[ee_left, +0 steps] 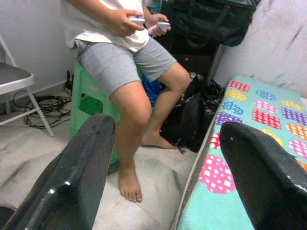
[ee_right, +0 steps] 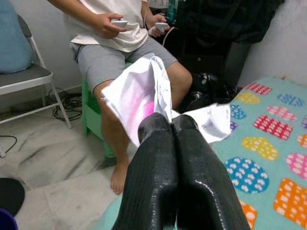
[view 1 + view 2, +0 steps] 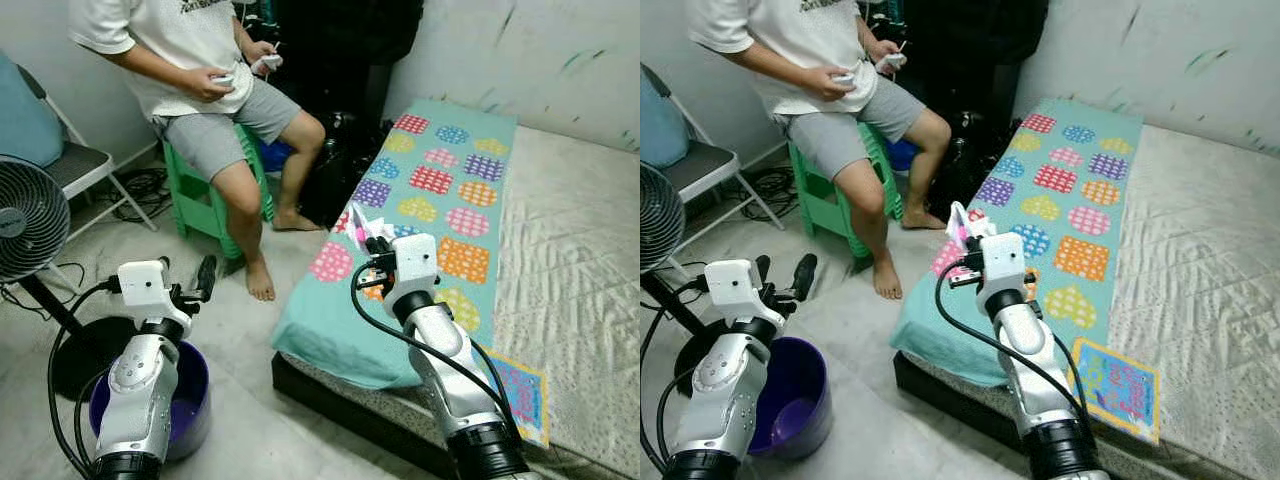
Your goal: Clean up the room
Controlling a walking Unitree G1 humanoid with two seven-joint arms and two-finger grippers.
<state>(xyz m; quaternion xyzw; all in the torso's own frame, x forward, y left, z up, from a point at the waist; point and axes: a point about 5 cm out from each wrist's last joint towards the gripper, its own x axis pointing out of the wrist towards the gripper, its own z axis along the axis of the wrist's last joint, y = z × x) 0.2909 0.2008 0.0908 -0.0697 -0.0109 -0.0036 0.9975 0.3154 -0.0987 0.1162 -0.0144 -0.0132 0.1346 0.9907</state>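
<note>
Two black fingers of the right gripper [image 2: 175,125] pinch a crumpled wrapper [image 2: 139,91] above the blanket [image 3: 440,200]. The left gripper [image 3: 190,280] gapes wide over the purple bucket [image 3: 795,395].

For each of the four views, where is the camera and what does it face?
Left eye, right eye: on the head, looking down at both silver arms, the purple bucket and the bed.
Left wrist: between the open left gripper jaws, facing the seated person.
Right wrist: along the right gripper, shut on a wrapper.
All share the person and the patterned blanket.
</note>
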